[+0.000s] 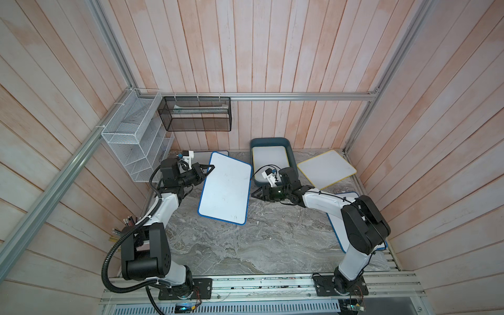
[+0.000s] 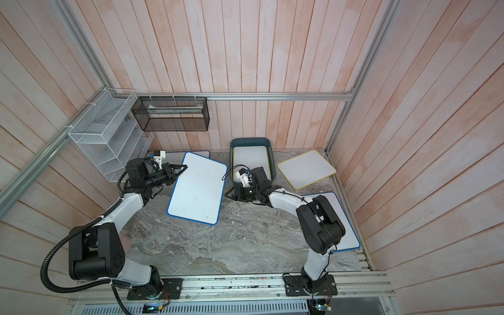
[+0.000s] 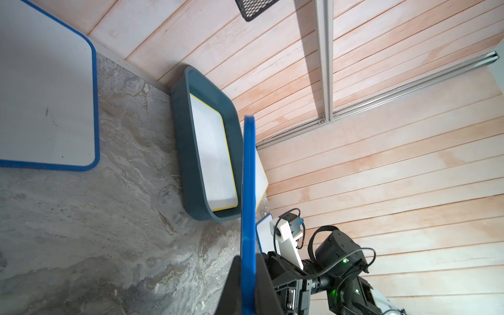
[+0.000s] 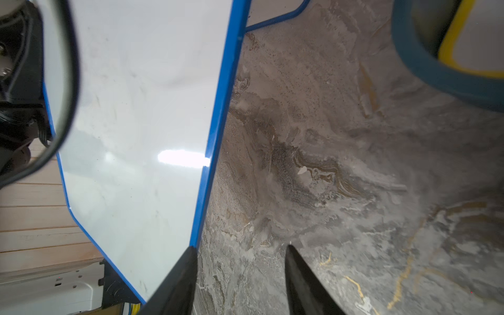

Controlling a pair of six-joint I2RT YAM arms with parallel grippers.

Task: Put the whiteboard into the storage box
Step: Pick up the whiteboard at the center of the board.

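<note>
A blue-framed whiteboard (image 1: 225, 188) (image 2: 197, 188) hangs tilted over the marble table, left of centre. My left gripper (image 1: 210, 169) (image 2: 184, 168) is shut on its far left edge. In the left wrist view that gripper (image 3: 248, 286) pinches the board's blue edge (image 3: 248, 177). The teal storage box (image 1: 272, 141) (image 2: 251, 140) (image 3: 180, 136) stands against the back wall, just right of the held board. A yellow-framed whiteboard (image 1: 270, 158) (image 3: 212, 152) lies inside it. My right gripper (image 1: 255, 193) (image 2: 227, 195) (image 4: 240, 247) stands open beside the held board's right edge (image 4: 218, 122), with only table between its fingers.
Another yellow-framed whiteboard (image 1: 326, 169) lies right of the box. A blue-framed one (image 2: 350, 231) lies under my right arm. A further board (image 1: 218, 153) (image 3: 46, 95) lies at the back left. A black mesh basket (image 1: 196, 114) and a white wire rack (image 1: 133, 136) hang on the walls.
</note>
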